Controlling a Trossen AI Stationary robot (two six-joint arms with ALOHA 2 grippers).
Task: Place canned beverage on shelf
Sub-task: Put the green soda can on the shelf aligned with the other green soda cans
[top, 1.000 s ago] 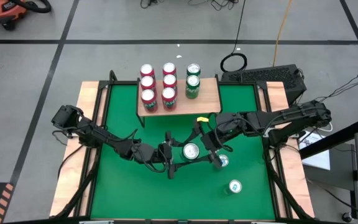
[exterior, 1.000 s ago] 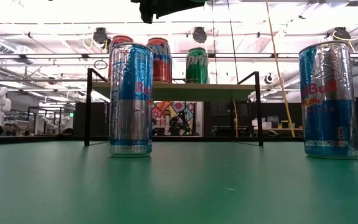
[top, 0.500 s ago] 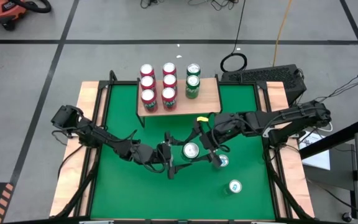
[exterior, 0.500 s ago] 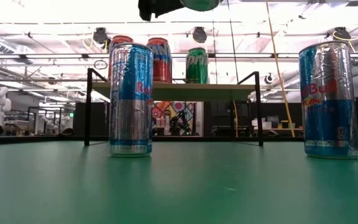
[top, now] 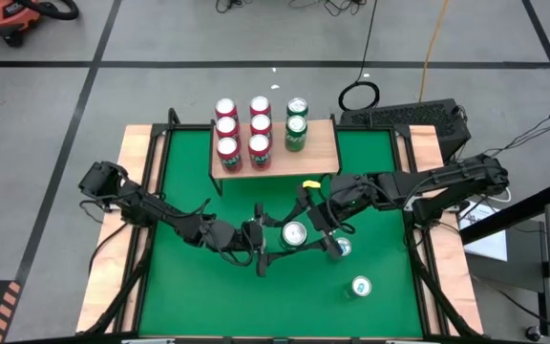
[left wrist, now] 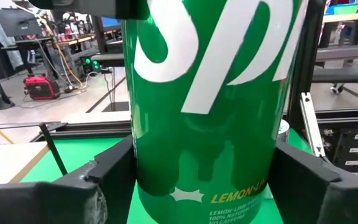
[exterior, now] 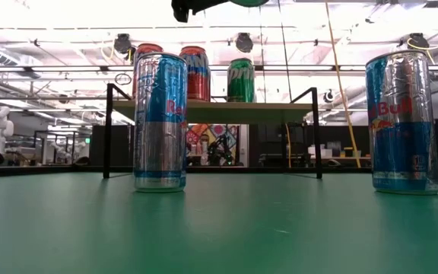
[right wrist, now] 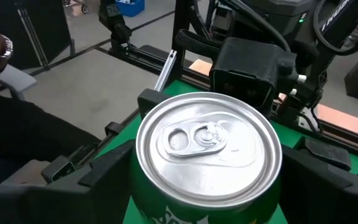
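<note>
High view has your two arms meeting mid-table over the green table [top: 179, 277], with a green Sprite can [top: 294, 232] held up between them, just in front of the shelf [top: 319, 143]. Your left gripper [left wrist: 194, 180] has a finger on each side of the can body in its wrist view, pressed right against it, so it's clamped on the can. Your right gripper [right wrist: 207, 180] looks the same from its own camera, fingers hugging both sides just under the can's silver top, so both claws are gripping the one can. Low view only catches the can's bottom edge up at the frame top, well clear of the table. The shelf already carries eight cans: six red cans [top: 243, 128] in two rows plus two green cans [top: 297, 122] on the right side. Two tall silver-blue cans [exterior: 160, 122] stand on the green surface, one just beside the right gripper, the other nearer the front edge
</note>
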